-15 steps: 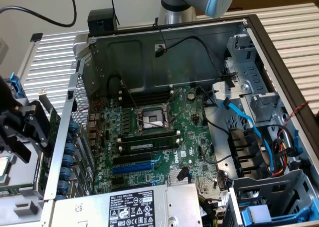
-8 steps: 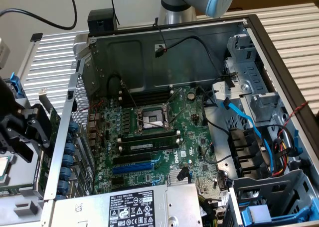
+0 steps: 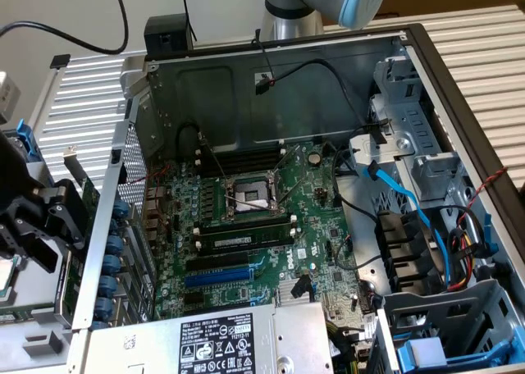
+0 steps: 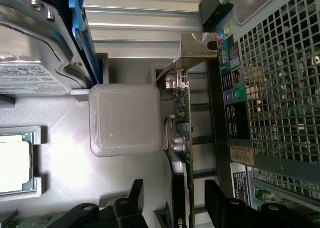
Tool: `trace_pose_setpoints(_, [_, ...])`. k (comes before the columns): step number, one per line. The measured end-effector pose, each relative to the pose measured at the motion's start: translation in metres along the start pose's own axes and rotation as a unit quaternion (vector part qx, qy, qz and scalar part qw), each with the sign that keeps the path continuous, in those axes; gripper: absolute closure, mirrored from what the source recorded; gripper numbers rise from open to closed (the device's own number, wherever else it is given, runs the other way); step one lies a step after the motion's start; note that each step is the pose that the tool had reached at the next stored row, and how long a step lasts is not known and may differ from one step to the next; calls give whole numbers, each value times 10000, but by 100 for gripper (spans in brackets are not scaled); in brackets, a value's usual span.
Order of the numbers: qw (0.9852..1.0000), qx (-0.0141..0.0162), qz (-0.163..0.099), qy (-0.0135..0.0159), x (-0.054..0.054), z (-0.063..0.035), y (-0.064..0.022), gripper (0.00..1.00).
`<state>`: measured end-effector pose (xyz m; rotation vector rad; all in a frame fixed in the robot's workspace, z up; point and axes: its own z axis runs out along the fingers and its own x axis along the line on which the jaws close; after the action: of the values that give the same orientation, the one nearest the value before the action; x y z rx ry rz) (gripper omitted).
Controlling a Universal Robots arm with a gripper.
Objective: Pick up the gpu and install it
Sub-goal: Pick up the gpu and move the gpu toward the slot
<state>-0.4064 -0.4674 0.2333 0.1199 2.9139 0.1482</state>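
Inside the case (image 3: 246, 95), motherboard (image 3: 320, 195); gpu (image 4: 186, 123) outside.

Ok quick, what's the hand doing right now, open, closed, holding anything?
Hand: open, holding nothing; its fingers stand on either side of the gpu, not clamped on it.

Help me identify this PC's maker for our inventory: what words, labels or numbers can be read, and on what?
"DELL": top corner of the power supply label; the rest of its print is too small to read.
Motherboard markings: too small to read.
Hard drive label: blurred, unreadable.
Stickers on the case's rear panel: blurred, unreadable.
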Motion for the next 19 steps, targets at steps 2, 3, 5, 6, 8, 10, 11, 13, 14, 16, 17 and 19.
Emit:
trace_pose_setpoints(2, [10000,51,-12,-4,1,6,-1,40])
trace_pose_setpoints(3, [10000,77,-17,-6,2,8,-1,40])
trace_pose_setpoints(5, [10000,96,-22,-7,3,14,-2,40])
trace_pose_setpoints(6, [10000,97,-22,-6,4,17,-2,40])
trace_pose_setpoints(8, [9999,97,-22,-7,5,27,-2,40])
trace_pose_setpoints(10, [10000,80,-18,-6,4,44,-4,40])
trace_pose_setpoints(11, [10000,60,-13,-3,5,54,-5,40])
trace_pose_setpoints(13, [10000,25,0,20,7,66,-7,40])
trace_pose_setpoints(14, [10000,8,8,44,8,71,-9,40])
trace_pose_setpoints(16, [10000,-21,23,84,10,81,-12,40])
trace_pose_setpoints(17, [9999,-27,26,94,10,86,-15,40])
trace_pose_setpoints(19, [9999,-28,27,101,1,94,-25,40])
